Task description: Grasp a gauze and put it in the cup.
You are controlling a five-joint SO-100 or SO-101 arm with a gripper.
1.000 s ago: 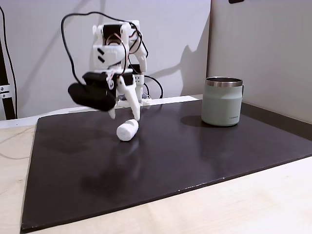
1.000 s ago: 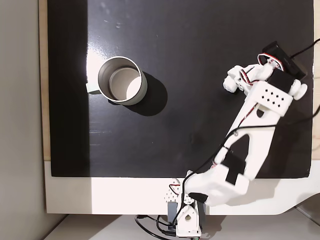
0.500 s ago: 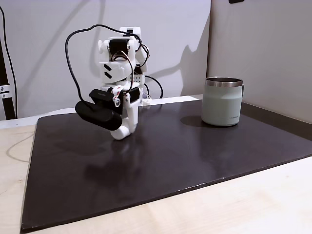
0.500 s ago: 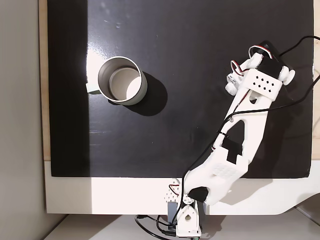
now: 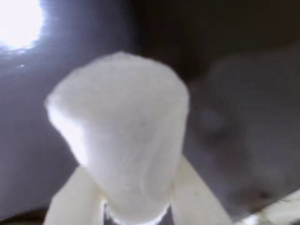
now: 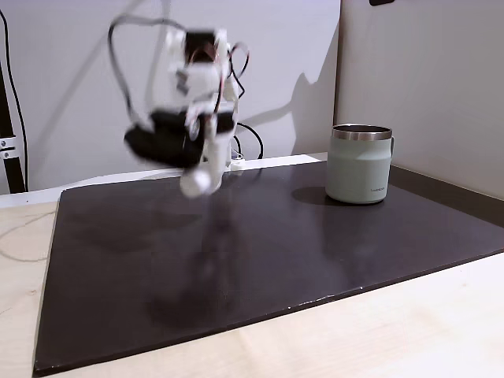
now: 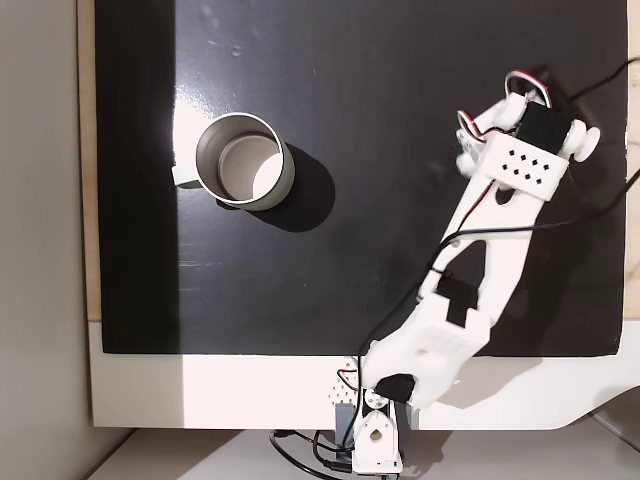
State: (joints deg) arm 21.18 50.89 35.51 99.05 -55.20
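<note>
**Gauze in the claw, off the mat**

Wrist view: the gauze (image 5: pixel 119 136) sits close to the lens, a soft white roll standing on end between two pale fingers (image 5: pixel 70 201) that press it from either side near the bottom edge. Claw clamped on the gauze. Dark mat (image 5: pixel 243 117) blurred behind, bright glare at top left.

Side fixed view: arm blurred. The claw (image 6: pixel 197 179) hangs above the mat (image 6: pixel 276 244) with a white lump, the gauze (image 6: pixel 194 183), at its tip, clear of the surface. The cup (image 6: pixel 359 164) stands upright on the mat, well apart to the right, handle on its far right side.

Top-down fixed view: the arm (image 7: pixel 480 270) reaches from the base at bottom centre to the upper right of the mat (image 7: pixel 380 120). The claw (image 7: pixel 465 150) is mostly hidden under the wrist; the gauze cannot be made out here. The cup (image 7: pixel 290 180) sits at the left, open mouth up, well apart from the claw. The mat lies on a light tabletop (image 7: pixel 200 390).
</note>
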